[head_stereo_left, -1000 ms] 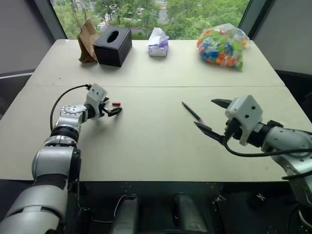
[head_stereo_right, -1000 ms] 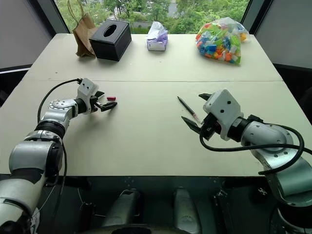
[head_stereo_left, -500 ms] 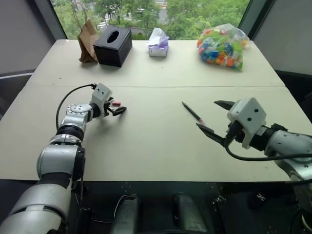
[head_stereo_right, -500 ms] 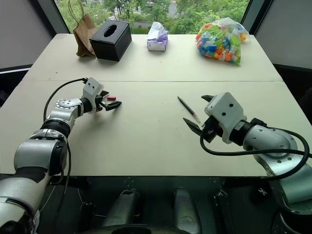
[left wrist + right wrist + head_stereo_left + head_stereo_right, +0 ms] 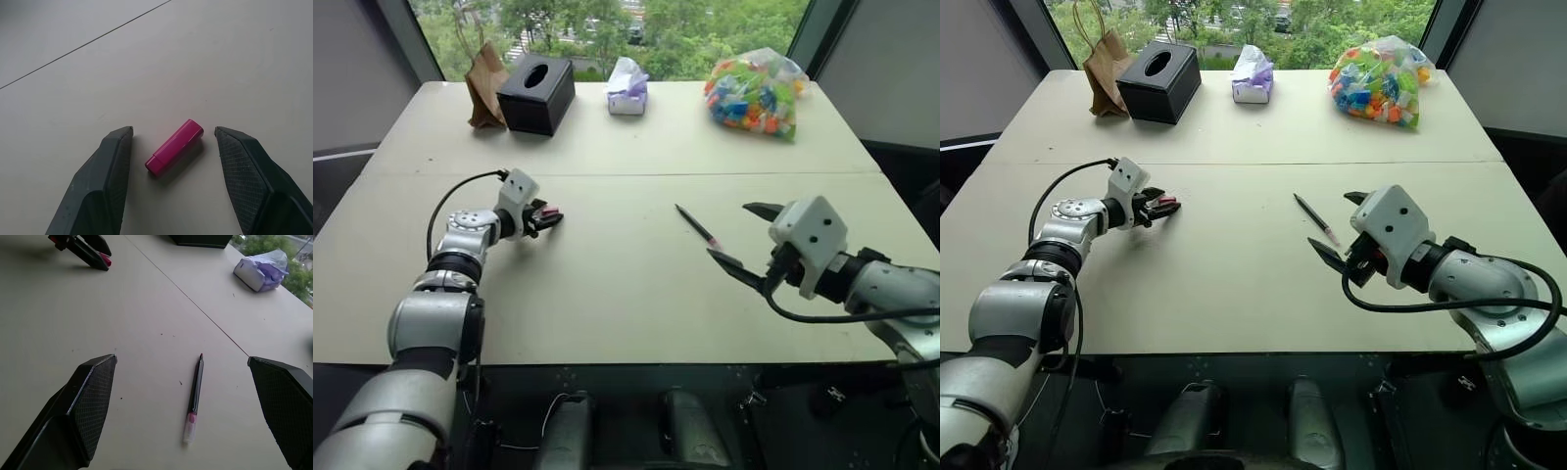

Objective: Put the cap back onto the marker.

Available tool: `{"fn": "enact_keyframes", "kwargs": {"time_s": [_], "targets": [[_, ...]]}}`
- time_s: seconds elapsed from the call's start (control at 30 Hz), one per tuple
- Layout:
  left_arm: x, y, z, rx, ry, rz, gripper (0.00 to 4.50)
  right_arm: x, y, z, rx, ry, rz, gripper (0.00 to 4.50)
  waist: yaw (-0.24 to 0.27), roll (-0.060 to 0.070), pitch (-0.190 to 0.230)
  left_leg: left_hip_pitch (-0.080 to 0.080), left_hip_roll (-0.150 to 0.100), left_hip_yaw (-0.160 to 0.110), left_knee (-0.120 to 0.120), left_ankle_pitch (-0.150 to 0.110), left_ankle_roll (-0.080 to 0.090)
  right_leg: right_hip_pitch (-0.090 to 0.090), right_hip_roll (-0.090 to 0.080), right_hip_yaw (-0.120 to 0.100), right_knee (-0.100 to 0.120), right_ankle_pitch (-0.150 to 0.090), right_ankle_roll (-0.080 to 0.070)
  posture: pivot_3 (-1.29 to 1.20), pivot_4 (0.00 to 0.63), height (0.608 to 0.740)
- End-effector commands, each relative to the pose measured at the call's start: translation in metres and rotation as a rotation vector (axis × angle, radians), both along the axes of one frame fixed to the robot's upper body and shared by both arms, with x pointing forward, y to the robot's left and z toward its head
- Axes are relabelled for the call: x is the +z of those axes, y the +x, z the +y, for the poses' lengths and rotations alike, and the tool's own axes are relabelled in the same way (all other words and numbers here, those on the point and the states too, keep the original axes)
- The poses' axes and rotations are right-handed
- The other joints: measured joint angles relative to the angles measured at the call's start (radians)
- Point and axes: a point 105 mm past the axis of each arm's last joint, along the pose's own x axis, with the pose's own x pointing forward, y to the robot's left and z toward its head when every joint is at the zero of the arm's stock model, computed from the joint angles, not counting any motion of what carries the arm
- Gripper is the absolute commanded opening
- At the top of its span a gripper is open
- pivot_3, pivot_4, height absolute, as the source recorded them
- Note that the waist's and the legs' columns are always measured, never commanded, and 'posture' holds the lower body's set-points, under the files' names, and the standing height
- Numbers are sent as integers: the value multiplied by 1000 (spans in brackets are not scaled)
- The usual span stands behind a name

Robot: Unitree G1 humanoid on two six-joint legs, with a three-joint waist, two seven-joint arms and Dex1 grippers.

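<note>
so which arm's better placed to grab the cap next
Left. The left gripper already straddles the cap lying on the table, fingers not yet touching it. The right gripper, wide open, faces the marker instead.

cap [image 5: 174, 147]: magenta, lying flat on table | marker [image 5: 194, 395]: dark, slim, uncapped, pale tip, lying well apart

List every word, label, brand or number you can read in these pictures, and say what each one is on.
None can be read.
The cap: plain pink, no print.
The marker: dark barrel, no lettering to be made out.
The black tissue box, brown paper bag and bag of coloured pieces: any print is too small to read.
</note>
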Motion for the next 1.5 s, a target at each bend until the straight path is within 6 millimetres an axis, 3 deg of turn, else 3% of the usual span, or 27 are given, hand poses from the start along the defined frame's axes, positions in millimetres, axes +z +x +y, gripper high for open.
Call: {"fn": "enact_keyframes", "kwargs": {"time_s": [0.03,0.17,0.27,0.37,0.97,1.07,1.23,1.37,1.5], "targets": [[-8,-4,8,18,14,25,2619,12,-2,0,13,-14,-47,4460,0,0,0,0,0,0,0,0,0,0,0,0,0,0,0,0,150,740],[-11,-6,7,10,8,29,2619,11,-2,1,25,-18,-38,4460,-1,0,0,0,0,0,0,0,0,0,0,0,0,0,0,0,150,740],[-15,-7,7,7,1,30,1765,12,-2,0,37,-26,-30,4460,-1,0,0,0,0,0,0,0,0,0,0,0,0,0,0,0,150,740],[-18,-9,5,3,-3,31,265,13,-1,-1,48,-38,-26,4460,-3,0,0,2,0,0,0,0,0,2,0,0,0,0,0,0,150,740],[-31,-21,-11,-103,-44,24,121,17,12,5,103,-60,-23,4460,0,0,-1,3,1,0,0,0,0,3,0,0,-1,0,0,0,150,740],[-24,-21,-13,-128,-57,5,121,16,13,5,105,-60,-24,4460,0,0,-1,3,0,0,0,0,0,3,0,0,-1,0,0,0,150,740],[8,-24,-32,-285,-118,-60,121,13,16,8,108,-54,-32,4460,2,0,-1,2,0,0,0,0,0,3,0,0,-1,0,0,0,150,740],[28,-43,-55,-457,-161,-95,121,11,19,7,114,-50,-32,4460,0,0,-1,1,1,0,0,0,0,3,0,0,-1,0,0,0,150,740],[36,-57,-63,-511,-145,-118,121,5,25,6,117,-30,-22,4460,-3,0,-1,2,1,0,0,0,0,2,0,0,-1,0,0,0,150,740]]}}
